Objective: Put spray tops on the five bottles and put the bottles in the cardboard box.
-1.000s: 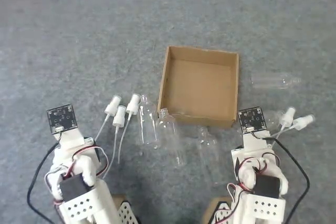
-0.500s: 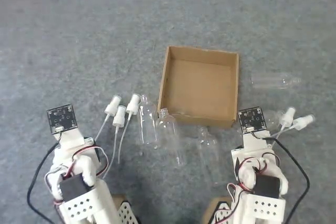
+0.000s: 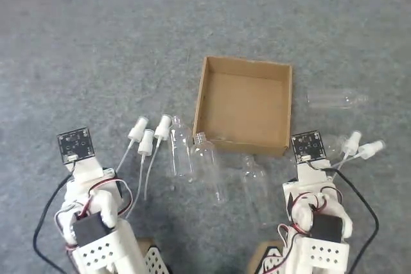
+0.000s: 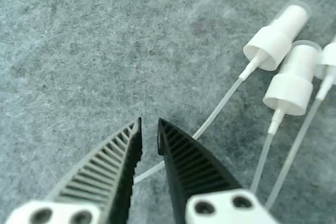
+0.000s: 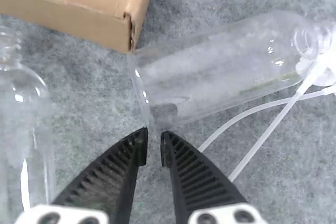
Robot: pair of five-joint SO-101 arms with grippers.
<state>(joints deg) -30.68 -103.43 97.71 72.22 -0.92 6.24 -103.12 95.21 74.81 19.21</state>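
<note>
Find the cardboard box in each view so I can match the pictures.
High view: the cardboard box sits in the middle, open side up.
Right wrist view: the box, its outer wall and one corner.
Left wrist view: faces the spray tops lying left of the box instead.
Shared landmark: the clear bottle with its neck toward the box's near wall.

Table cover (image 3: 96, 49): grey felt-like cloth, matt, fuzzy. Cardboard box (image 3: 201, 102): brown, dull paperboard. Bottles (image 5: 220, 61): clear glossy plastic (catching highlights). Spray tops (image 4: 290, 80): smooth white plastic, translucent tubes. Left gripper (image 4: 149, 125): black ribbed plastic, matt.
</note>
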